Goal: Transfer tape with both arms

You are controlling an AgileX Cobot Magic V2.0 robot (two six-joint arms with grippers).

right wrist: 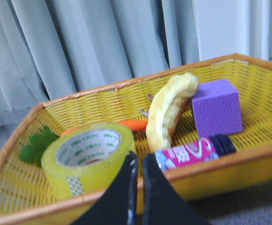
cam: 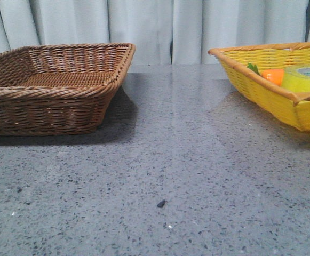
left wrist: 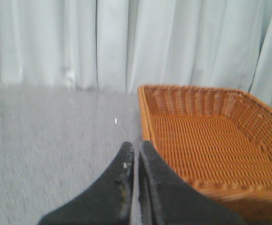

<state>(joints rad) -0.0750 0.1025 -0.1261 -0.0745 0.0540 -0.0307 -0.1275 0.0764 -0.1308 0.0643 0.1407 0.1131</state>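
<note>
The tape (right wrist: 90,159) lies inside the yellow basket (right wrist: 248,79), near its front wall, with the white core facing up and tilted. Behind the tape lies an orange carrot (right wrist: 133,124) with green leaves (right wrist: 35,146). Beside the tape stands a yellow banana-shaped toy (right wrist: 168,112), then a purple block (right wrist: 217,108), and a pink-labelled bottle (right wrist: 196,152) lies along the front wall. The right hand (right wrist: 138,161) is clenched, holding nothing, just outside the basket, in front of the tape. The left hand (left wrist: 136,150) is clenched too, empty, beside the brown basket (left wrist: 206,140). Both baskets stand well apart on the grey worktop (cam: 160,160).
</note>
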